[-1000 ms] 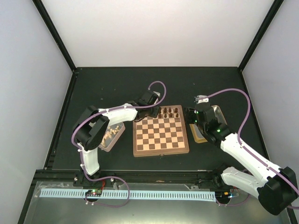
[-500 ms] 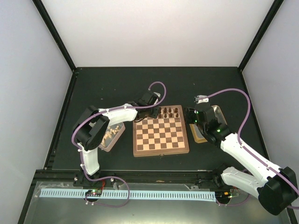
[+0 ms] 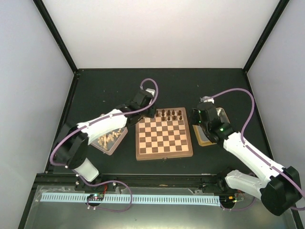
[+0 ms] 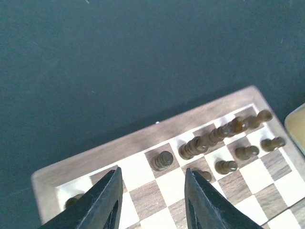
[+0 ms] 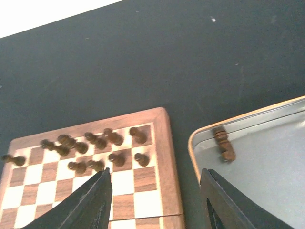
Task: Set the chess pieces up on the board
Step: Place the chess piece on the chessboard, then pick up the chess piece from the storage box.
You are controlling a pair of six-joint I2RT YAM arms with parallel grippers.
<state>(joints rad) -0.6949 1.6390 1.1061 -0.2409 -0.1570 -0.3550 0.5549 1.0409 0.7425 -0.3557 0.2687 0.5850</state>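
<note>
**Both hands open over a half-set board**

The left hand [image 4: 153, 200] hangs with its fingers spread and nothing between them, above the far left corner of the board [image 4: 119, 148]. Its wrist view shows the dark chess pieces [image 4: 162, 160] up close: a crowded line along the far row and four more on the row in front, all toward the right. One more shows beside the left finger, partly hidden.

The right hand [image 5: 155, 205] is likewise spread and empty, poised over the gap between the board's far right corner and a metal tray [image 5: 267, 157]. Only this view shows what lies in that tray: dark wood [image 5: 224, 144] lies on its side near the far left wall, and whether it is one piece or two cannot be told. About a dozen pieces stand on the board here.

The overhead view alone shows a second tray [image 3: 108, 151] on the desk [image 3: 109, 90] left of the board, holding pale pieces [image 3: 110, 137] too small to count.
</note>
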